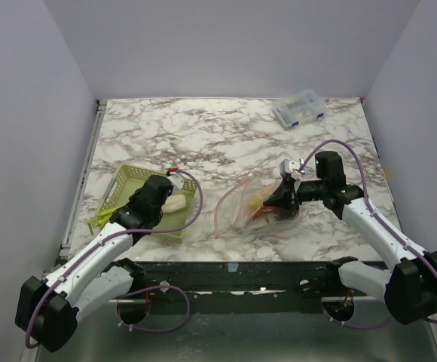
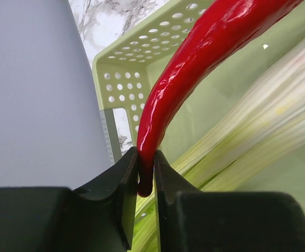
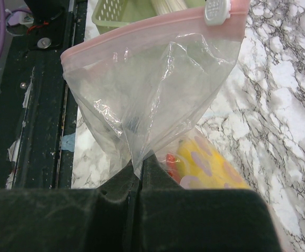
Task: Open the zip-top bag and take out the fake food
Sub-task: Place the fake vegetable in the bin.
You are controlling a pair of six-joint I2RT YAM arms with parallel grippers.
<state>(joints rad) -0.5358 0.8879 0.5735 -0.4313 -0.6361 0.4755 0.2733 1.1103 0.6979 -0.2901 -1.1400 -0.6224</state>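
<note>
Emptying the zip-top bag: left gripper jaws pinch the red chili in the basket; right gripper jaws clamp the bag's film. Next move, as judged: release the chili there.

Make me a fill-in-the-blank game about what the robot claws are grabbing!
1. The chili pinched by its tip in the left claw is ____.
2. The basket with little round holes is pale ____.
3. The right claw pinches the zip-top bag, and the spotted toy food inside it is ____.

Missing words: red, green, yellow.
</note>
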